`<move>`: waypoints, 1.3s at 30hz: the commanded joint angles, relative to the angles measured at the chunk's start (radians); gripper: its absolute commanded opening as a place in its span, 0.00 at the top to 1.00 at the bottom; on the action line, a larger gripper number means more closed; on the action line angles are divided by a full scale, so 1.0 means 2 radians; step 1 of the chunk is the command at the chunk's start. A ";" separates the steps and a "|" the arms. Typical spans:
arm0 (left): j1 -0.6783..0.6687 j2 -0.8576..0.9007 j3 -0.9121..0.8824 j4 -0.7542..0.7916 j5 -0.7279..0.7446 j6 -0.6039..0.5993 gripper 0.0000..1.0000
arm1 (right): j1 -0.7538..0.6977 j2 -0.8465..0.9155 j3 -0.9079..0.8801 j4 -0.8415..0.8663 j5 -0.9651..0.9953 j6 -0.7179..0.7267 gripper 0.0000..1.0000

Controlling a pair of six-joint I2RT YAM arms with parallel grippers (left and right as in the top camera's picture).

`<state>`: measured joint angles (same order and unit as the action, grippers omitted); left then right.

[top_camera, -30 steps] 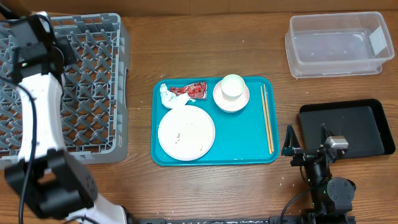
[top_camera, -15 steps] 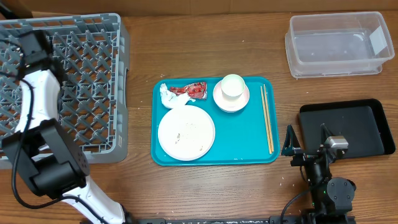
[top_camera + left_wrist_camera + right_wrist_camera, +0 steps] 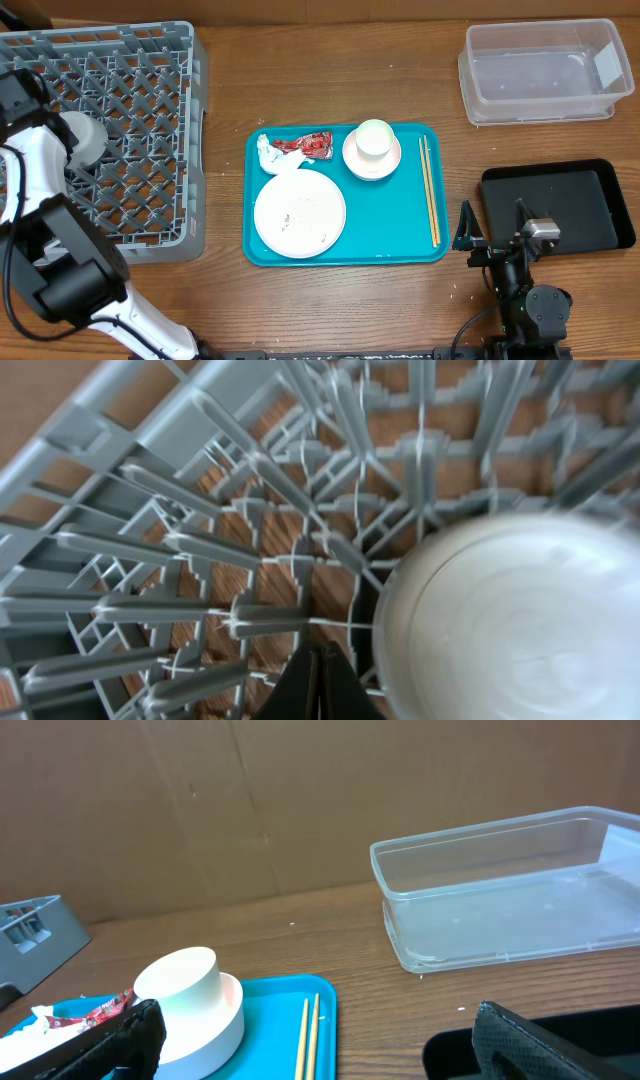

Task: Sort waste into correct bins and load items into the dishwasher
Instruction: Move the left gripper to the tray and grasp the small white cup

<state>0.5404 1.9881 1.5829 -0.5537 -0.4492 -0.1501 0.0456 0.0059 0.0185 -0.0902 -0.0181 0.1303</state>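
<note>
While the left gripper (image 3: 320,665) hangs over the grey dish rack (image 3: 150,70), jaws pressed together, a white bowl (image 3: 88,138) seemingly resting near the rack's left edge, right gripper (image 3: 492,226) spread wide.

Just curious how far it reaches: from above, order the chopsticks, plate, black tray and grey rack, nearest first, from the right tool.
1. black tray, beside the right tool
2. chopsticks, just left
3. plate, further left
4. grey rack, far left
</note>
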 commanded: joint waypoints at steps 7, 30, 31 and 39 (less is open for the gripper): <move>-0.045 -0.162 0.010 0.003 0.432 -0.191 0.65 | -0.001 -0.002 -0.005 0.003 0.003 -0.002 0.00; -0.595 -0.044 0.010 0.001 0.177 0.058 0.24 | -0.001 -0.002 -0.005 0.003 0.003 -0.002 0.00; -0.606 -0.039 0.010 0.001 0.169 0.067 0.24 | -0.001 -0.002 -0.005 0.003 0.003 -0.002 0.00; -0.634 0.014 0.010 0.004 0.161 0.056 0.33 | -0.001 -0.002 -0.005 0.003 0.003 -0.002 0.00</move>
<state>-0.7353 1.9667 1.6066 -0.5503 -0.0673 -0.0425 0.0456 0.0055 0.0185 -0.0902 -0.0189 0.1299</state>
